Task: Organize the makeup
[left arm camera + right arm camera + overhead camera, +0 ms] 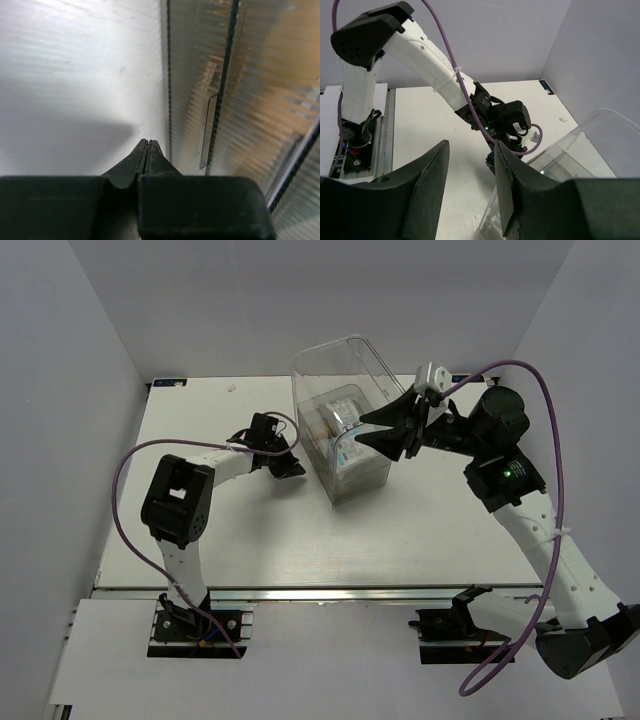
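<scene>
The makeup (pixel 345 430) lies inside the large clear plastic box (pixel 340 370) at the table's middle back; I make out white-and-blue packets, the tubes and sponges are not distinct. My left gripper (pixel 291 466) is shut and empty, low on the table just left of the box. In the left wrist view its tips (pixel 146 143) rest by the ribbed box wall (pixel 220 90). My right gripper (pixel 366 430) is open and empty, held above the box's right side. In the right wrist view the gripper (pixel 472 150) frames the left arm and the box rim (pixel 560 145).
The white table (pixel 220 540) runs to grey walls on the left, back and right. A metal rail (pixel 320 590) lines the near edge. A purple cable (pixel 125 500) loops beside the left arm and another arcs over the right arm.
</scene>
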Robot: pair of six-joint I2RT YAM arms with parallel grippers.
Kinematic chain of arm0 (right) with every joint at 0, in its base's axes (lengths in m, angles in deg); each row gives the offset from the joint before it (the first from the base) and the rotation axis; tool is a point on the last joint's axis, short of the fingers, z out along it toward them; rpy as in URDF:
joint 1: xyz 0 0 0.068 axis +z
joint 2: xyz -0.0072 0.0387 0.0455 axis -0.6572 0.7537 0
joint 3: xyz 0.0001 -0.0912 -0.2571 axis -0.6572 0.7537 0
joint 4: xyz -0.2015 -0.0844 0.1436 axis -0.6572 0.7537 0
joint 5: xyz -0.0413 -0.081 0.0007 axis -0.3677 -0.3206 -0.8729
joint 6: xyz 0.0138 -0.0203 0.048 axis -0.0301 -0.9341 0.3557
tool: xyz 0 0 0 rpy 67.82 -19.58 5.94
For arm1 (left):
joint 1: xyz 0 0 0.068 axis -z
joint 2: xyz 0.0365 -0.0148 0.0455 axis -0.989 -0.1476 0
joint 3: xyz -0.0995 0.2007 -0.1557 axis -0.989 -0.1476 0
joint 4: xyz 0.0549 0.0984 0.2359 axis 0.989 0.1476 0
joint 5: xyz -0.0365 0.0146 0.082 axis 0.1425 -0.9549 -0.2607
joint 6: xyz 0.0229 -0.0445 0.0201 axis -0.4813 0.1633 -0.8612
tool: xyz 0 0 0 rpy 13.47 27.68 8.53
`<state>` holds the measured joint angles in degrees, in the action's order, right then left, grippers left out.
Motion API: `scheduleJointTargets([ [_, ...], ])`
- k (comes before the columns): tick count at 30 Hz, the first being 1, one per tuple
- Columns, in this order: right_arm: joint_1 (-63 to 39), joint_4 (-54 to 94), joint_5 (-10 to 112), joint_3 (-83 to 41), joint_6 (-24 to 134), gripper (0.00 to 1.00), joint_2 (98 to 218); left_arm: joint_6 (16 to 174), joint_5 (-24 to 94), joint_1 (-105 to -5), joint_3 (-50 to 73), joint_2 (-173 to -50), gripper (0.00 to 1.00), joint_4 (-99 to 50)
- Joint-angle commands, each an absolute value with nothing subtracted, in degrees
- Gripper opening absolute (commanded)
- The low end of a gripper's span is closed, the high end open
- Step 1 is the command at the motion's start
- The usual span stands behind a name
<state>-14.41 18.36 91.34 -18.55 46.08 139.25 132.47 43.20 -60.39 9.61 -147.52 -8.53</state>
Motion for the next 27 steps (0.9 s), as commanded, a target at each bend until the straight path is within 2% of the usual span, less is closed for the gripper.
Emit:
scheduleJointTargets([
  [1, -14.7, 18.5, 91.4, -17.9, 44.8, 0.47, 137.6, 131.9, 39.4, -60.4, 7.9, -140.9, 0.05, -7.6],
  [4, -14.6, 19.2, 91.2, -18.3, 43.6, 0.48, 137.6, 131.3, 37.9, -60.9, 6.1, -137.7, 0.0, -7.1],
  [7, -14.6, 26.1, 90.9, -20.9, 41.7, 0.5, 138.8, 130.2, 37.0, -61.5, 3.2, -131.2, 0.0, -8.0],
  [11, -14.6, 31.4, 84.8, -23.3, 42.7, 0.51, 139.5, 128.1, 37.6, -62.6, -1.3, -124.0, 0.0, -12.0],
  [12, -14.7, 32.2, 81.3, -23.7, 42.7, 0.54, 139.6, 127.4, 37.6, -62.7, -2.1, -120.2, 0.07, -13.7],
  [14, -14.6, 34.1, 77.0, -24.4, 43.4, 0.63, 139.6, 125.7, 37.1, -62.7, -4.0, -116.2, 0.36, -15.4],
  [15, -14.6, 35.2, 74.0, -24.7, 43.5, 0.72, 139.9, 125.5, 36.9, -62.8, -4.5, -112.5, 0.67, -17.1],
  [16, -14.6, 36.7, 72.5, -25.9, 43.1, 0.84, 140.2, 124.7, 36.9, -62.8, -5.0, -110.7, 0.78, -18.0],
  [17, -14.6, 38.1, 71.5, -26.6, 43.0, 0.89, 140.6, 124.3, 36.6, -62.8, -5.4, -109.0, 0.86, -18.7],
  [18, -14.6, 41.2, 68.1, -27.5, 43.3, 0.89, 141.8, 124.0, 36.4, -62.8, -5.5, -107.4, 0.97, -19.2],
  [22, -14.6, 49.3, 58.7, -33.8, 44.5, 0.89, 145.3, 123.3, 35.5, -62.9, -4.9, -102.0, 0.98, -20.7],
  [27, -14.7, 50.6, 53.4, -36.7, 43.0, 0.89, 145.5, 123.2, 35.2, -62.8, -3.4, -98.5, 0.98, -20.6],
])
